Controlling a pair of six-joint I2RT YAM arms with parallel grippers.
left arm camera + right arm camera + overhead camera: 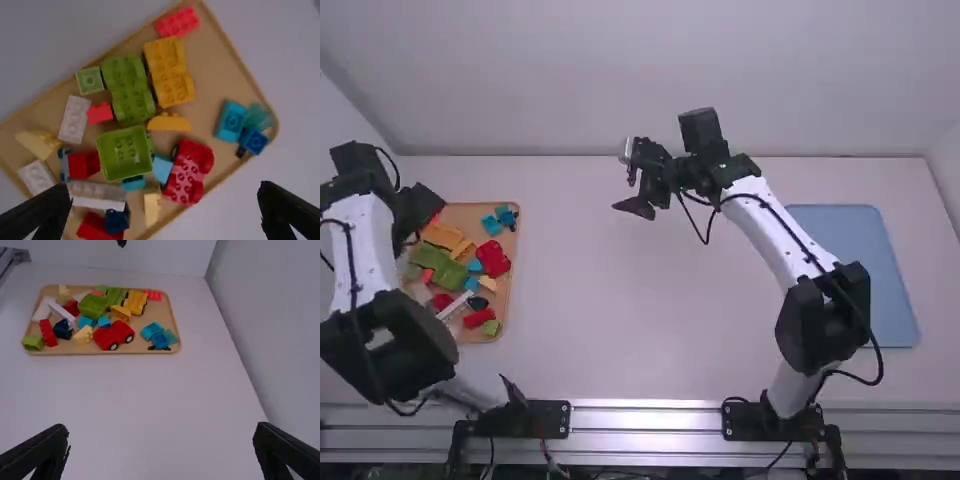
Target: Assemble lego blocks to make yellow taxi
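Nearest of all, the left gripper (165, 195) holds its fingers wide apart above the tray (220, 65), nothing between them. Out past those fingertips lies the yellow wheeled base (168, 72), upright, with the long green base (127, 90) close along its side. Just off its end is a yellow arched block (169, 123); closer to the fingers sit the red car base (189, 172) and the green box piece (125, 152). Well apart from all that, the right gripper (161, 432) hangs over the table (150, 390), its fingers wide and empty too.

I'd say they're at the picking stage, with no taxi built. Next, the left fingers would need to go out over the yellow base, turn to straddle it, slip in beside the green one, then narrow and lift it straight up.
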